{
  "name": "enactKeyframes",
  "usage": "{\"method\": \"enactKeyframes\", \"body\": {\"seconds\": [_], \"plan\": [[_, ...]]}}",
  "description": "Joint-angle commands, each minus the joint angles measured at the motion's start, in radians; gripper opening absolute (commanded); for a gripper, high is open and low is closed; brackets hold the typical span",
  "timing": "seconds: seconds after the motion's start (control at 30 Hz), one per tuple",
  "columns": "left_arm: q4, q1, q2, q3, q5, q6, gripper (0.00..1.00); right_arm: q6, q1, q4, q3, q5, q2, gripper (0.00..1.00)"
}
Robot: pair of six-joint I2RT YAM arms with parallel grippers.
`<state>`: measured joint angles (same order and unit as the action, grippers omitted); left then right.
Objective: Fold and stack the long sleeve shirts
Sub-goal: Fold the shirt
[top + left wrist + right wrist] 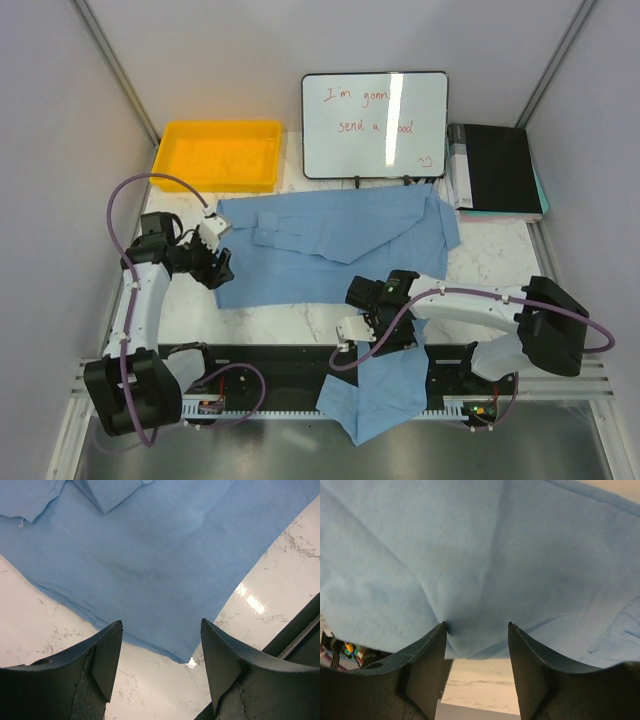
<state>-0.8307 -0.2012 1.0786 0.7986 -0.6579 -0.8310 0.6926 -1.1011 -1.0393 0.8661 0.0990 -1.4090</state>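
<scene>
Top view: the light blue shirt [340,235] lies spread across the middle of the white marbled desk [270,320]. It runs from the left side almost to the right edge. A sleeve is folded across the body, and the cloth is bunched at the far right end. One part of the shirt hangs over the near edge of the desk, across the black base rail between the two arms.

Left gripper [161,630]: at the shirt's near left corner, raised well above the desk. Jaws apart, nothing between the pads. In the left wrist view the hem and one pointed corner of the cloth lie just beyond and between the fingertips [112,645]. Bare desk shows on either side.

Right gripper [476,627]: at the near edge of the desk, where the shirt goes over. Jaws apart. In the right wrist view cloth fills the frame and its lower edge dips into the gap. The fabric puckers against the tip of the left-hand finger [437,645]. A wide gap is open between the pads, so the cloth is not clamped.

Other items: a yellow tray [160,165] at the far left, clear of the shirt. A whiteboard [375,125] with red writing stands at the far middle. A black binder [495,165] is at the far right.
</scene>
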Motion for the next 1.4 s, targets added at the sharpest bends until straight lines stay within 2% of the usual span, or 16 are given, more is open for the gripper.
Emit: {"method": "enactKeyframes", "body": {"seconds": [0.0,0.03,0.13,0.23,0.37,0.5,0.6,0.63,0.67,0.7,0.93,1.07,1.13,1.2,1.3,1.37], "plan": [[-0.005,-0.015,-0.003,0.037,-0.071,0.005,0.70,-0.076,-0.008,0.097,-0.024,-0.087,-0.056,0.56],[-0.040,-0.015,-0.008,0.036,-0.089,-0.105,0.69,-0.077,-0.006,0.099,-0.022,-0.085,-0.057,0.54],[-0.131,-0.014,-0.035,-0.007,-0.106,-0.280,0.70,-0.073,-0.008,0.082,-0.007,-0.045,-0.027,0.47],[-0.136,-0.014,-0.042,-0.052,-0.075,-0.328,0.69,-0.064,-0.013,0.067,-0.007,-0.031,-0.002,0.40],[-0.137,-0.014,0.007,-0.050,-0.072,-0.327,0.69,-0.062,-0.013,0.074,-0.010,-0.038,-0.067,0.29],[-0.137,-0.014,0.020,-0.042,-0.069,-0.336,0.68,-0.065,-0.014,0.101,-0.022,-0.051,-0.059,0.00],[-0.139,-0.015,0.020,-0.053,-0.068,-0.368,0.69,-0.061,-0.013,0.101,-0.022,-0.042,-0.051,0.02],[-0.139,-0.014,0.021,-0.055,-0.068,-0.378,0.69,-0.056,-0.016,0.096,-0.022,-0.027,-0.051,0.09],[-0.139,-0.012,0.023,-0.052,-0.066,-0.376,0.69,-0.050,-0.017,0.081,-0.015,-0.016,-0.053,0.22],[-0.139,-0.014,0.026,-0.049,-0.068,-0.373,0.69,-0.042,-0.020,0.081,-0.012,-0.010,-0.053,0.42],[-0.134,-0.014,0.043,-0.041,-0.085,-0.350,0.69,-0.053,-0.057,0.136,-0.039,-0.038,-0.120,0.48],[-0.123,-0.014,0.041,-0.045,-0.077,-0.335,0.69,-0.090,-0.066,0.205,-0.065,-0.093,-0.165,0.40],[-0.122,-0.014,0.035,-0.050,-0.082,-0.344,0.69,-0.107,-0.066,0.232,-0.075,-0.136,-0.163,0.33],[-0.122,-0.014,0.027,-0.059,-0.086,-0.367,0.69,-0.120,-0.066,0.236,-0.072,-0.157,-0.157,0.17],[-0.136,-0.014,0.026,-0.059,-0.086,-0.417,0.67,-0.127,-0.068,0.210,-0.044,-0.148,-0.102,0.03],[-0.180,-0.004,0.026,-0.049,-0.086,-0.485,0.66,-0.127,-0.068,0.162,-0.001,-0.128,-0.064,0.00]]}}
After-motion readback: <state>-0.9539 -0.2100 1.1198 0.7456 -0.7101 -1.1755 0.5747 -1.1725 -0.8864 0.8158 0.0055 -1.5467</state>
